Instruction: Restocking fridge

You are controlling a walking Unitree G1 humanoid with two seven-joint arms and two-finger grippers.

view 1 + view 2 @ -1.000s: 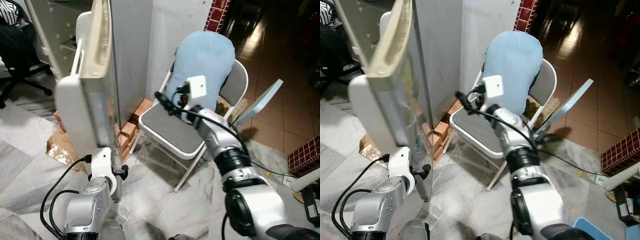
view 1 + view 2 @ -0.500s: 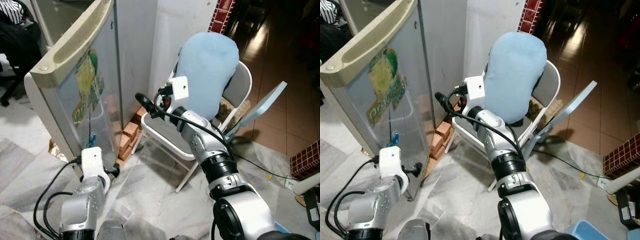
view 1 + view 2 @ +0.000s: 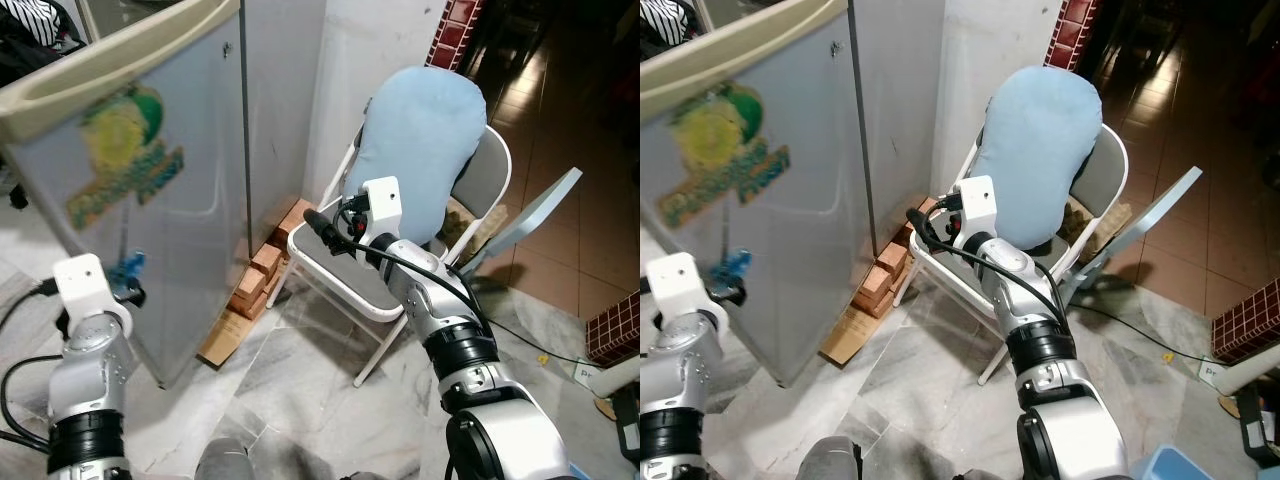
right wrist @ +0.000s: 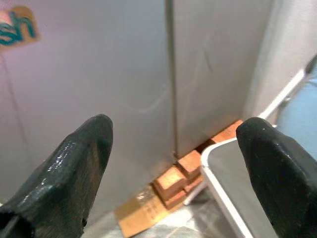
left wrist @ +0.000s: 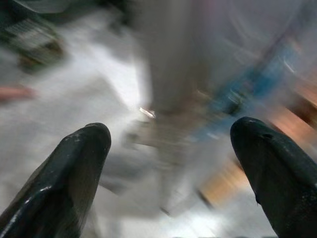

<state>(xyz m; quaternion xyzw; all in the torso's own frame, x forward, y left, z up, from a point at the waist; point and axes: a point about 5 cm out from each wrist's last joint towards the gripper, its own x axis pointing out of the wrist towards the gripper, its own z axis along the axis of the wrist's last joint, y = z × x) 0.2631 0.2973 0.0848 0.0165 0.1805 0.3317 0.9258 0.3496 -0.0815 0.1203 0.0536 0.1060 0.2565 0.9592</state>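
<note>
Fridge door point(image 3: 150, 190) nearly shut, just ahead of our left gripper point(image 5: 171, 158), fingers spread, empty. Right gripper point(image 4: 173, 168) spread too, facing door beside chair point(image 3: 350, 275). We push flat, steady, avoid sticker point(image 3: 120, 170).

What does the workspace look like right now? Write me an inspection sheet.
Surface: pale marble floor.
Job's things: fridge door with a yellow-green sticker; no food seen.
Clutter: bricks and cardboard at the fridge's foot.
Grippers: left gripper open, near the door; right gripper open, by the chair.
Cables: black cable along the right arm.
Surroundings: folding chair holding a blue cushion.
</note>
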